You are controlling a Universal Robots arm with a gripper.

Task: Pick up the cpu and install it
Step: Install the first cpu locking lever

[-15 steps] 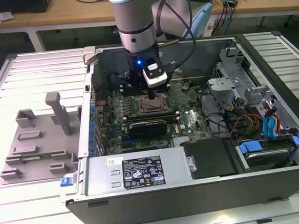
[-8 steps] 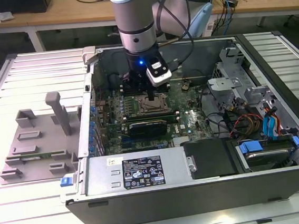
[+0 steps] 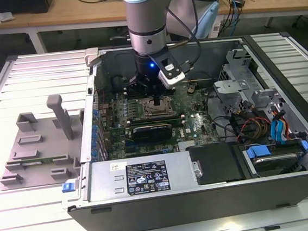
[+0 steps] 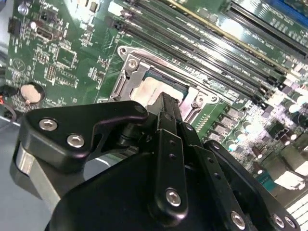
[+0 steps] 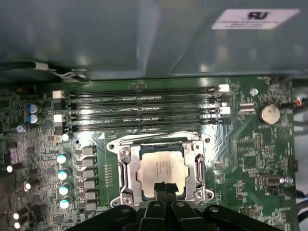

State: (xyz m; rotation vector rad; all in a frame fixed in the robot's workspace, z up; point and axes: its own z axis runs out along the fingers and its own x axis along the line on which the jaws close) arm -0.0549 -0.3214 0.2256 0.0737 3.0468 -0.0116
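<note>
The cpu [image 5: 161, 167] is being seen lying flat inside the socket frame [image 5: 126, 173] on the motherboard [image 5: 255, 149], its silver-grey top facing up and the metal frame edges running along its sides. The gripper [image 5: 161, 188] is being held low over the near edge of the chip, and in the first wrist view its 2 black fingers [image 5: 157, 191] are being shown pressed together with no gap between them, their tips lying over the chip's rim; the jaws are closed narrow and nothing is being gripped between them. Whether the tips are touching the chip cannot be told.

In the second wrist view the gripper [image 4: 166, 103] is being seen from behind, its tip pointing down at the pale top of the cpu [image 4: 153, 89] within the socket frame [image 4: 130, 77].

In the exterior view the arm [image 3: 146, 18] is being reached straight down into the open computer case [image 3: 205, 198], with the gripper [image 3: 158, 100] over the socket. The case is being rested on the slatted tabletop [image 3: 22, 215], and a grey plastic tray [image 3: 37, 148] with upright posts is being shown beside it at the exterior view's left.
</note>
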